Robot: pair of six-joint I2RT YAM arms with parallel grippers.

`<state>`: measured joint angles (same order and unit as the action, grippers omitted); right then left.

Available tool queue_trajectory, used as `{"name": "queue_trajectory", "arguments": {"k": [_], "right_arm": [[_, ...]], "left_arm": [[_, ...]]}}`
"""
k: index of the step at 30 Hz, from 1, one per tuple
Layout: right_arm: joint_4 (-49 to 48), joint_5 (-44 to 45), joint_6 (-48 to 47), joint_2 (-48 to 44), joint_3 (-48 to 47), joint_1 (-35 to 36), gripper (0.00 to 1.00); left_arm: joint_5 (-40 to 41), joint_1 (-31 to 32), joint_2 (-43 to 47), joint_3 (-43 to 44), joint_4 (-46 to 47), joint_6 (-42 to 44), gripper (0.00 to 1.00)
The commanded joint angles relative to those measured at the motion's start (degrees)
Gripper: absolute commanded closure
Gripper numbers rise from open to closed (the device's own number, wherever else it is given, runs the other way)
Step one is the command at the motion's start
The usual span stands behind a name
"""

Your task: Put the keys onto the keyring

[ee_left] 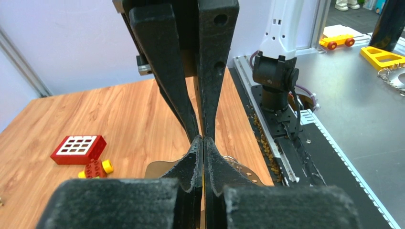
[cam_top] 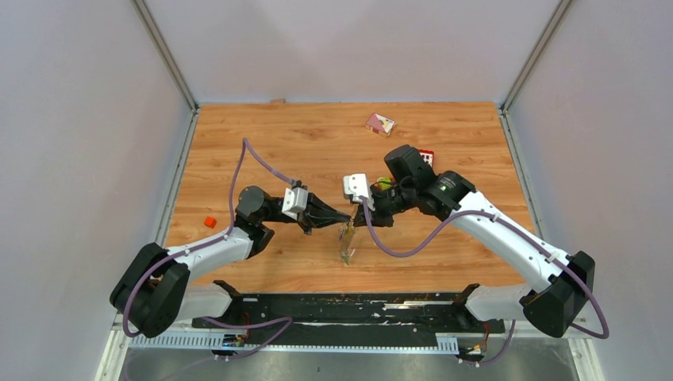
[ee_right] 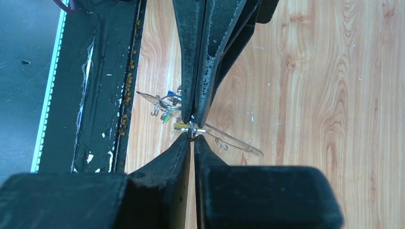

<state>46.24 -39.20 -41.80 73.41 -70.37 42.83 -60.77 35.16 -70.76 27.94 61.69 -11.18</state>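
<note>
Both grippers meet tip to tip above the table's front middle. My left gripper (cam_top: 346,218) (ee_left: 203,140) is shut, with a thin yellow strip, the yellow-tagged key (ee_right: 181,126), between its fingers. My right gripper (cam_top: 357,216) (ee_right: 192,135) is shut on a small metal ring (ee_right: 192,128) of the keyring. The ring is joined to a clear flat plate with holes and small hooks (ee_right: 234,142) (ee_left: 241,170), which hangs below the tips (cam_top: 347,244). A small red-orange piece (cam_top: 210,221) lies on the table at the left. I cannot tell if it is the other key.
The small red and yellow toy and the red block with a white grid (cam_top: 426,156) (ee_left: 78,148) sit behind the right arm. A pink card (cam_top: 379,123) lies at the back. The black base rail (ee_right: 102,86) runs along the near edge.
</note>
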Motion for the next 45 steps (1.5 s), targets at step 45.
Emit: {"name": "queue_trajectory", "arguments": {"k": [45], "right_arm": [[-9.56, -6.07, 1.69, -4.74, 1.96, -1.33, 0.94]], "left_arm": [[3.30, 0.30, 0.00, -0.12, 7.16, -2.38, 1.00]]}}
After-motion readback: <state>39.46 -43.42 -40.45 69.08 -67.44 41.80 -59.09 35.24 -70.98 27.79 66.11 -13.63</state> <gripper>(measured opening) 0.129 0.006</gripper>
